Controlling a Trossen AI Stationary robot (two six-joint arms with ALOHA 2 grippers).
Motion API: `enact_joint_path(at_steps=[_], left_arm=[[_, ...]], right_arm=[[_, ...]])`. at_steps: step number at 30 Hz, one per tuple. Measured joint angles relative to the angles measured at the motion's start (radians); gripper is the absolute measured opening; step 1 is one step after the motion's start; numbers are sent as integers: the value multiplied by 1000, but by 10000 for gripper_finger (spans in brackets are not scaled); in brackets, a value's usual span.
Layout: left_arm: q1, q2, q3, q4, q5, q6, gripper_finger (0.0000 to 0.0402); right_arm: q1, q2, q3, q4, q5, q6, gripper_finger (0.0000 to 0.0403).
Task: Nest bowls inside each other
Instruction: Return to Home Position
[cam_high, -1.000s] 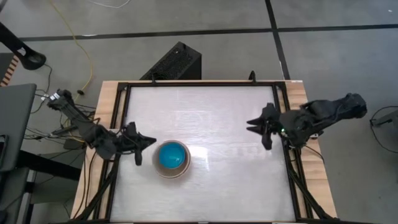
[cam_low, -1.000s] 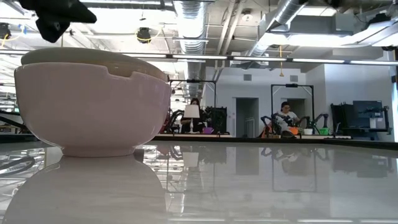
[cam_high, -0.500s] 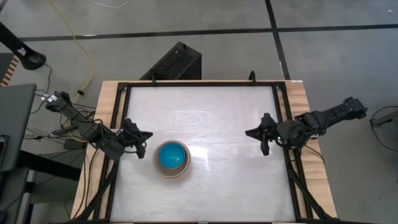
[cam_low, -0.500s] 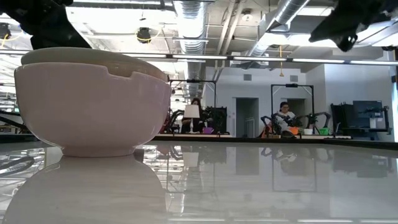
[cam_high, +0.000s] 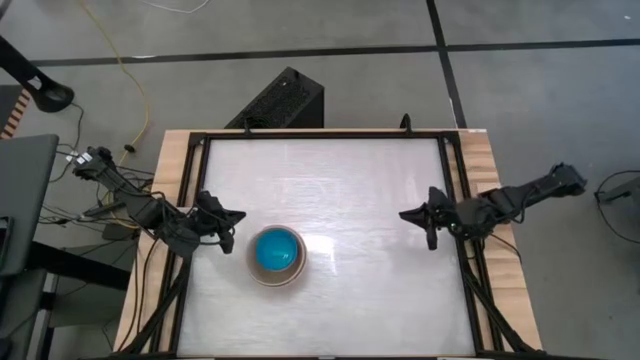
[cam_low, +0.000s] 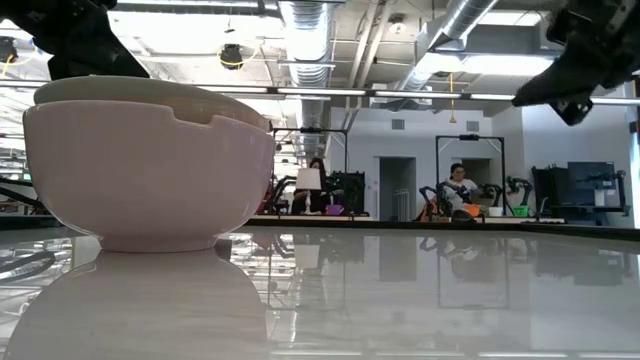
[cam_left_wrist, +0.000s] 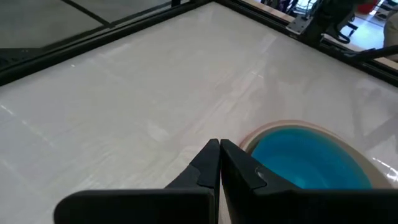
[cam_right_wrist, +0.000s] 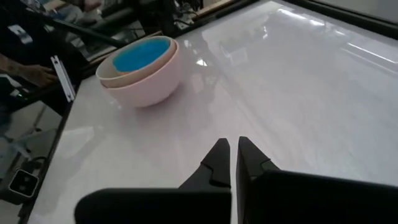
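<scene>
The bowls (cam_high: 276, 255) stand nested as one stack on the white table, left of its middle. The salmon-pink outer bowl (cam_right_wrist: 152, 87) rests on its base, a cream bowl (cam_low: 120, 90) sits inside it, and a blue bowl (cam_left_wrist: 305, 155) is innermost. My left gripper (cam_high: 232, 222) hovers shut just to the stack's left, with nothing between its fingers (cam_left_wrist: 219, 144). My right gripper (cam_high: 410, 214) hangs shut and bare near the table's right edge, pointing toward the stack across the table (cam_right_wrist: 232, 144).
A black frame (cam_high: 455, 180) rims the table top. A black box (cam_high: 285, 100) stands on the floor beyond the far edge, and cables lie at the left. In the low view, seated people (cam_low: 460, 190) show far off in the room behind.
My right gripper has sunk, and its fingers have come together. My left gripper has pulled a little away from the stack toward the far edge and tipped. The bowls have stayed where they were.
</scene>
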Motion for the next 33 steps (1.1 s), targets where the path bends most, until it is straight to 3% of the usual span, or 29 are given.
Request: enact_joint_path(at_steps=[7, 14, 18, 33], left_arm=[[0, -1, -12, 15, -1, -3, 0], [9, -51, -119, 131, 1, -1, 0], [35, -106, -170, 142, -1, 13, 0], [128, -521, -432, 144, 11, 119, 0]], right_arm=[[0, -124, -111, 4, 1, 7, 0], [0, -269, -252, -4, -4, 41, 0], [0, -306, -259, -5, -6, 3, 0], [-20, -310, -259, -19, -29, -38, 0]])
